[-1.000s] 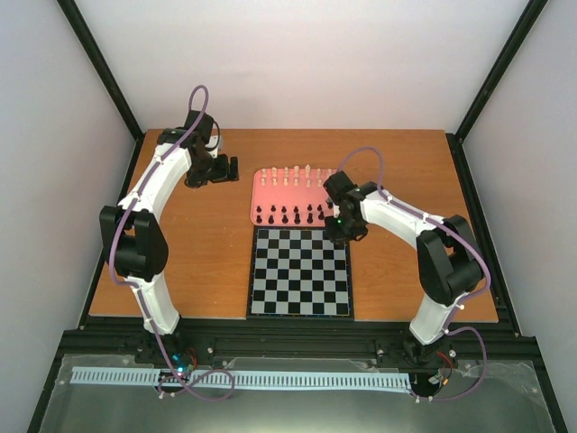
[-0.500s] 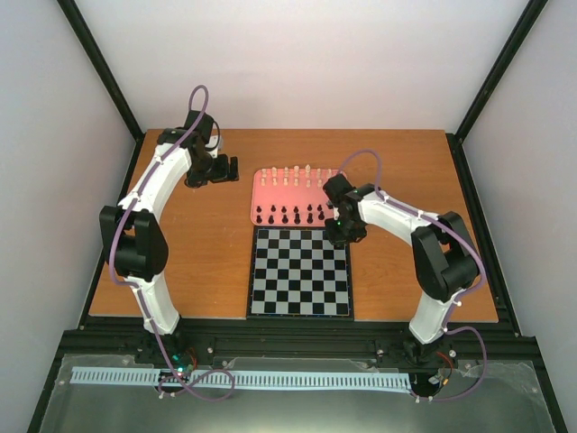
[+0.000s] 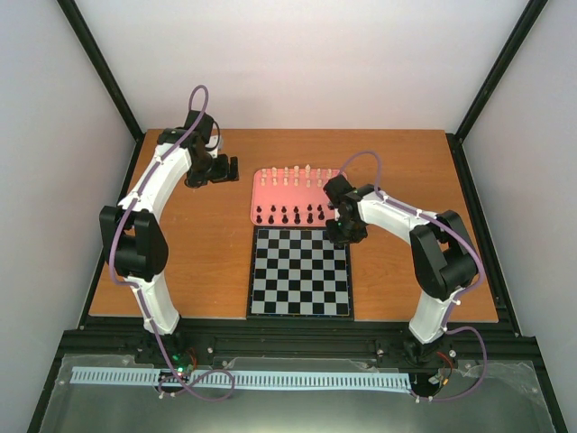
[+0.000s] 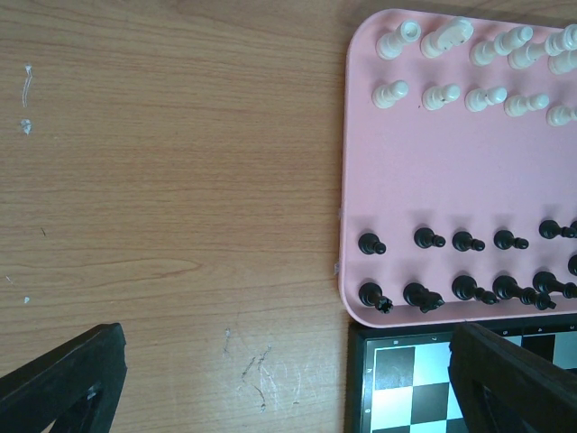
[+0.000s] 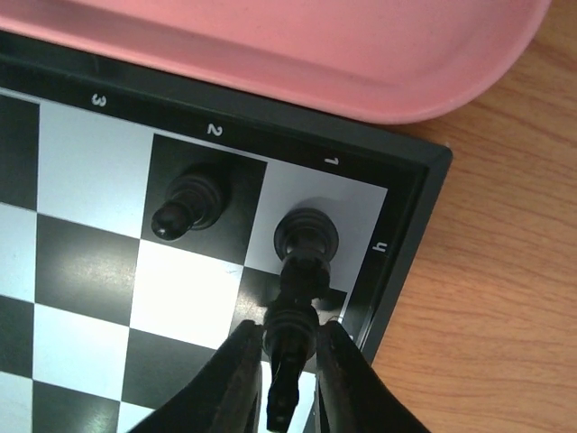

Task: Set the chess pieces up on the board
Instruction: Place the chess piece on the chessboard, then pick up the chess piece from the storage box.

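Observation:
The board (image 3: 300, 271) lies in front of the pink tray (image 3: 293, 197). The tray holds rows of cream-white pieces (image 4: 442, 95) and black pieces (image 4: 464, 242). My right gripper (image 3: 343, 231) is over the board's far right corner. In the right wrist view it (image 5: 288, 361) is opening around a black piece (image 5: 306, 236) standing on the corner square. A black pawn (image 5: 189, 206) stands one square further along. My left gripper (image 3: 221, 169) is open and empty over bare table left of the tray.
The board's dark border (image 5: 406, 244) and the tray's rim (image 5: 315, 90) lie close to my right fingers. Wooden table (image 4: 162, 180) stretches left of the tray, and the board's far left corner (image 4: 406, 388) shows there too.
My right arm has shifted slightly while its gripper stays over the board's far right corner with the black piece. The left arm has not moved.

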Action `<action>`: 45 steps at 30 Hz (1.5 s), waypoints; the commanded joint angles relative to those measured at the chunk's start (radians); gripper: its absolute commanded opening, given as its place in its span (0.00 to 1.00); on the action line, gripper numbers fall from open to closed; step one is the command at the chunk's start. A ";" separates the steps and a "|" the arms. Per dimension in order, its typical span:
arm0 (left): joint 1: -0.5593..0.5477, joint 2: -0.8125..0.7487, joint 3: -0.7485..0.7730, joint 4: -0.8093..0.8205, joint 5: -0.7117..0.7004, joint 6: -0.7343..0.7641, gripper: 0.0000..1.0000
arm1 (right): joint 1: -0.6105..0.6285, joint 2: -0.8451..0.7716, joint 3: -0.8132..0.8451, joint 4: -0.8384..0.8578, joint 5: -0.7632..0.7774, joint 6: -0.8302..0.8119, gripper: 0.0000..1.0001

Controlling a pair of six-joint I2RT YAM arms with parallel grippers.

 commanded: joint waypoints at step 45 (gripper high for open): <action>-0.001 0.037 0.056 -0.016 -0.005 -0.011 1.00 | -0.140 0.466 0.672 -0.117 -0.058 -0.139 0.38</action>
